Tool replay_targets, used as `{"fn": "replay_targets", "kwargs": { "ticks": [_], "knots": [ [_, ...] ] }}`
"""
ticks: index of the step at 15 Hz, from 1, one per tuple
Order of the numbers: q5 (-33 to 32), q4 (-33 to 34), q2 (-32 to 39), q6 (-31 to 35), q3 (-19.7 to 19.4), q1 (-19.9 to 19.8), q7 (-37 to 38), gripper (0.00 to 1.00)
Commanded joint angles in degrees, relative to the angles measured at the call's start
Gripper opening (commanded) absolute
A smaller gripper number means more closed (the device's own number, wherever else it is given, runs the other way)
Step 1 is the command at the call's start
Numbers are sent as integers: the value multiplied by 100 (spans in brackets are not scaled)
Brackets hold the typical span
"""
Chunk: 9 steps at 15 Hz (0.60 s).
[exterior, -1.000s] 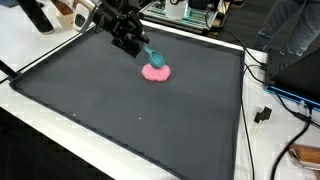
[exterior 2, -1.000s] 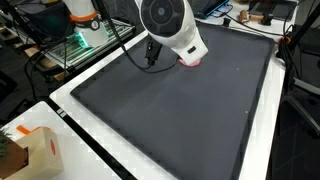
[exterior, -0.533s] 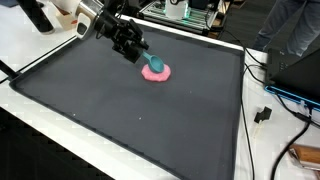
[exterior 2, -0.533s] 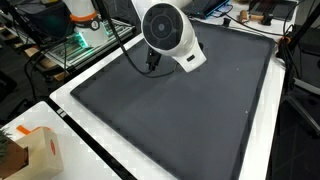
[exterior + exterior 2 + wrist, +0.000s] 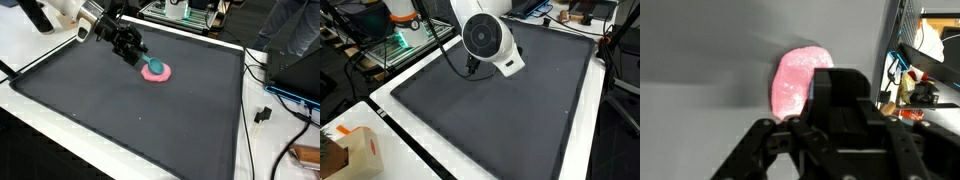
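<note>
A: What is under the pink pad [image 5: 158, 73]?

B: A wide dark mat [image 5: 130, 120] that spreads well out from the pad on every side. The white counter [image 5: 35, 55] borders it beyond that.

A: And the arm [image 5: 485, 38]?

B: In an exterior view its big round joint stands in front of the pad and hides it completely.

A: Where is the pincer [image 5: 138, 55]?

B: Just beside the pad and slightly above it, tilted down toward it. In the wrist view its dark body covers the pad's near side, so I cannot tell whether the jaws are parted or closed.

A: How far along does the work look?

B: A small teal piece [image 5: 151, 64] is over the pad, right at the pincer's tip. It seems held by the pincer.
</note>
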Motion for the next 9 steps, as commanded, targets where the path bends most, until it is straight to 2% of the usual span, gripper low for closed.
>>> {"fn": "replay_targets", "kwargs": {
  "ticks": [1, 9],
  "knots": [
    [-191, 53, 326, 409, -103, 91, -14, 25],
    [-326, 104, 505, 429, -186, 107, 63, 25]
  ]
}}
